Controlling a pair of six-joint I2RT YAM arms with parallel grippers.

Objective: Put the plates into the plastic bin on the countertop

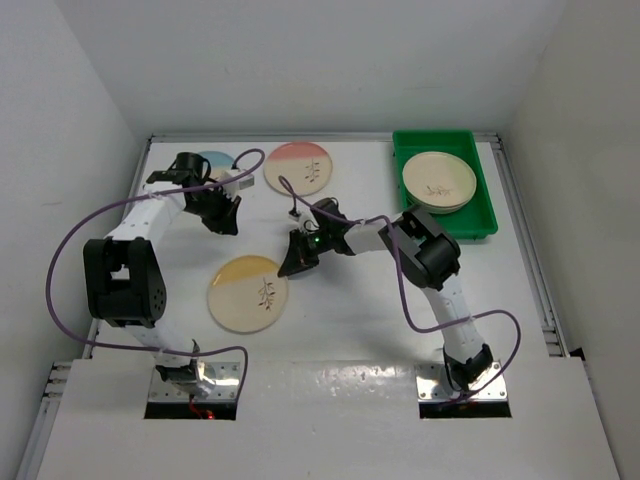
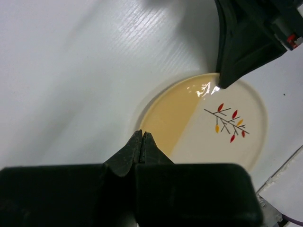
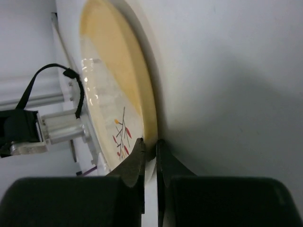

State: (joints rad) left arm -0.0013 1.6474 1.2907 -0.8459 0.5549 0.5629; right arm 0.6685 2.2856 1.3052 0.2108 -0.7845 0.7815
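Jaws of our right gripper [image 3: 150, 144] pinch the rim of the round cream-and-yellow ceramic plate [image 1: 246, 294], left of centre; we judge it a graspable edge | left gripper [image 2: 143, 137] closed, empty | green rectangular plastic bin [image 1: 478, 222] upper right

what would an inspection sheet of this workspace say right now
surface: white countertop, flat, with raised edges.
job's things: green bin at the far right holds stacked cream plates, count unclear. Yellow plate, pink plate and blue plate lie outside it, the blue one partly hidden by the left arm.
clutter: nothing seen.
hands: left hand shut and empty, above the counter. Right hand shut on the yellow plate's rim.
cables: purple cables loop loosely off both arms, one passing over the pink plate's edge.
surroundings: plain white walls on three sides.
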